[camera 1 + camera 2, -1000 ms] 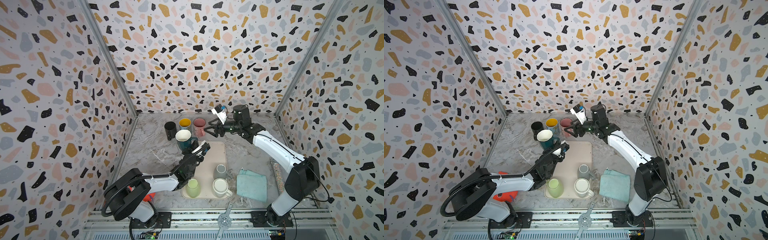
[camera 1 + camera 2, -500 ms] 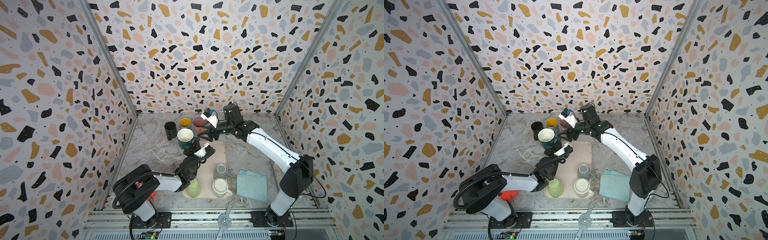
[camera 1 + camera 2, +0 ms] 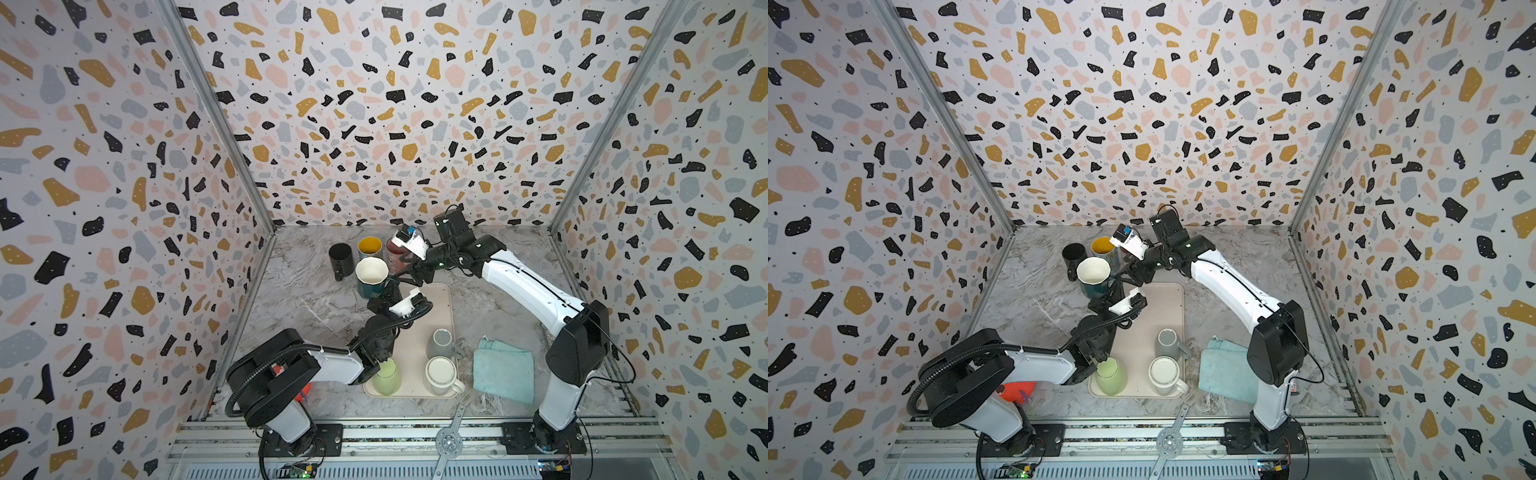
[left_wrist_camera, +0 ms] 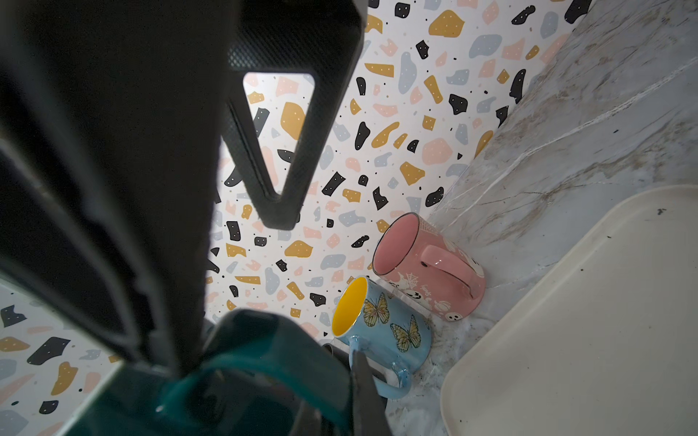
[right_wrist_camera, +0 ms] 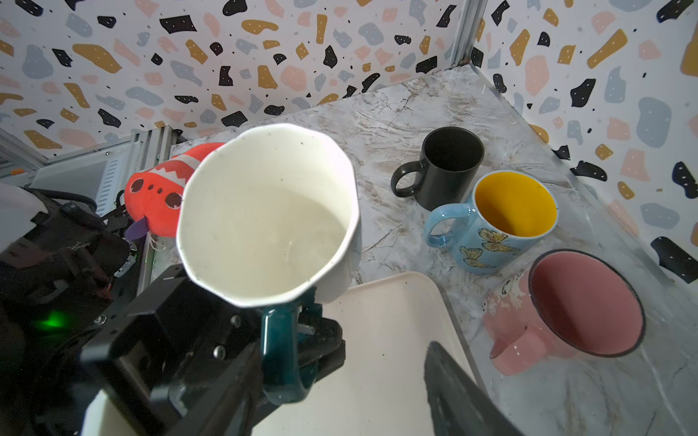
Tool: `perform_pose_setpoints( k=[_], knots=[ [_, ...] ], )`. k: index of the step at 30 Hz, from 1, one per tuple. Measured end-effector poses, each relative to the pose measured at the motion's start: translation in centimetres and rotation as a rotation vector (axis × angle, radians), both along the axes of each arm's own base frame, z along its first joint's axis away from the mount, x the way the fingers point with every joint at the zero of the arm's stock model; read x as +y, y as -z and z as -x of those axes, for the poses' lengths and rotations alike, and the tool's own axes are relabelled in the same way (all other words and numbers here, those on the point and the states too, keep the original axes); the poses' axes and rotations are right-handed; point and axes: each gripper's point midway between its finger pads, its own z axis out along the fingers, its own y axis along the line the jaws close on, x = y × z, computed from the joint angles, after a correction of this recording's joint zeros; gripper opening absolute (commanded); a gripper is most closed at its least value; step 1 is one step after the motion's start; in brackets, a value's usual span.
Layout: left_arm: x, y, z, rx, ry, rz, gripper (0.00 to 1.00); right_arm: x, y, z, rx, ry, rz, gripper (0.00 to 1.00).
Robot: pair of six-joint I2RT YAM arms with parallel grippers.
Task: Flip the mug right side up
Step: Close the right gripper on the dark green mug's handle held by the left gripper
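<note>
The mug (image 3: 371,272) (image 3: 1093,274) is teal with a white inside, and its mouth faces up in both top views. My left gripper (image 3: 390,289) (image 3: 1113,291) (image 4: 264,362) is shut on its teal handle (image 5: 281,351), just past the far left corner of the cream tray (image 3: 440,307). Reaching in from the right, my right gripper (image 3: 405,274) (image 3: 1128,276) (image 5: 340,396) is open. Its fingers stand on either side of that handle without touching it. The mug's base is clear of the table.
Black (image 3: 340,257), butterfly (image 3: 370,246) and pink (image 5: 581,302) mugs stand upright behind the teal one. On the tray stand a grey mug (image 3: 441,343), a white mug (image 3: 441,372) and a green cup (image 3: 386,376). A teal cloth (image 3: 503,370) lies right of it. A red plush (image 5: 158,188) lies by the left arm's base.
My right gripper has swung left and down from beside the pink mug to the teal mug's handle. The left arm's elbow has shifted; the mug has hardly moved.
</note>
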Motion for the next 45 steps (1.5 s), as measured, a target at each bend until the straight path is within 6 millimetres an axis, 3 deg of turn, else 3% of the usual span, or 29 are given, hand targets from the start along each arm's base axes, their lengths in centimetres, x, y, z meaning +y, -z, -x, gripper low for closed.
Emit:
perform_pose_setpoints(
  k=[8,22,34,37,41,45],
  knots=[
    [-0.2,0.0,0.1,-0.001,0.010,-0.006,0.00,-0.2,0.4,0.7,0.001,-0.033,0.040,0.56],
    [-0.7,0.5,0.3,0.012,0.028,-0.033,0.00,0.6,2.7,1.3,0.046,-0.070,0.102,0.47],
    [-1.2,0.5,0.6,0.009,0.045,-0.041,0.00,1.0,2.9,1.5,0.050,-0.072,0.120,0.37],
    [-1.2,0.5,0.6,0.010,0.044,-0.043,0.00,1.0,3.0,1.7,0.055,-0.073,0.123,0.26],
    [-1.1,0.7,0.6,0.015,0.040,-0.057,0.00,0.9,3.2,1.8,0.066,-0.067,0.136,0.00],
    [-1.1,0.9,0.6,0.023,0.040,-0.060,0.00,0.9,3.4,1.8,0.070,-0.065,0.142,0.00]
  ],
)
